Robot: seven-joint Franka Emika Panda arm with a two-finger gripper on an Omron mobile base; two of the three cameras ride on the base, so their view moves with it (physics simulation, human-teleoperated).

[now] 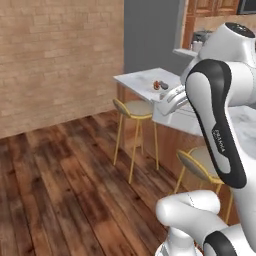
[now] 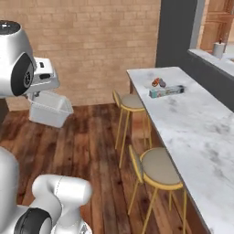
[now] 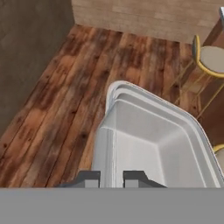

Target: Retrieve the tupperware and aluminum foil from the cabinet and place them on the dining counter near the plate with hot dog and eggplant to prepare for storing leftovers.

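A tan brick wall (image 2: 91,41) backs dark plank flooring (image 1: 60,175) and yellow-legged stools (image 2: 157,171).

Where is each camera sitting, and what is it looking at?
Left base view: behind the arm's left, facing the dining counter; white arm at right.
Right base view: behind its right, along the counter past the foil box and plate; arm at left.
Hand view: on the hand, looking down; gripper shut on the tupperware.
Both base views share the tupperware, plate and stools.
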